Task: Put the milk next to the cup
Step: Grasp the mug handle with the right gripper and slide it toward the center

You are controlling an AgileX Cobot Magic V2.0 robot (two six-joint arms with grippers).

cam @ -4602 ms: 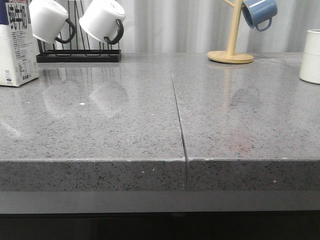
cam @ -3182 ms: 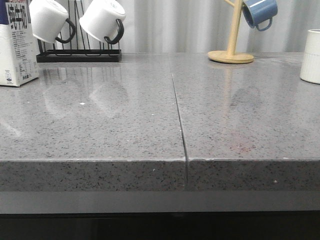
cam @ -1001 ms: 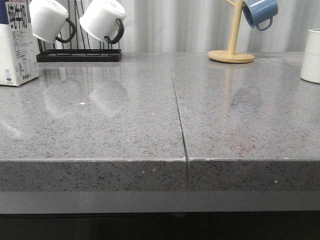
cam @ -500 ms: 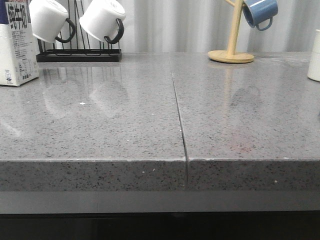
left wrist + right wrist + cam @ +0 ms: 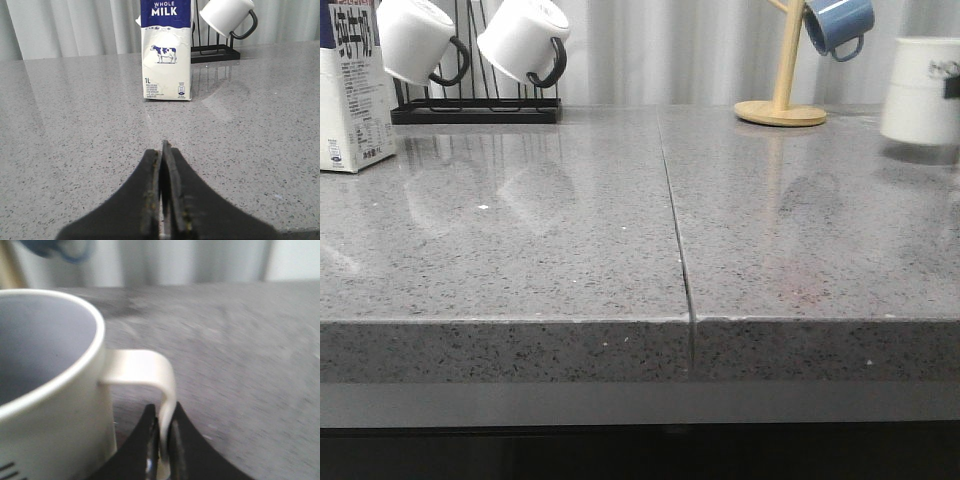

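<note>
Grey counter (image 5: 570, 260) holds milk (image 5: 166, 50); only wrist views show left pincer (image 5: 163, 150) closed empty, right pincer (image 5: 163, 427) pinching cup (image 5: 50, 390) handle.

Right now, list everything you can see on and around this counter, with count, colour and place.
milk carton: one, white with dark blue top, far left of the counter, standing upright.
cup: one, cream white, far right, held by its handle, looks raised above the counter.
white mugs: two, white with black handles, hanging on the black wire rack at back left.
blue mug: one, hanging on the wooden mug tree at back right.
counter: one, grey speckled stone with a seam down the middle.
left claw: shut, empty, facing the carton.
right claw: shut on the cup's handle.
</note>
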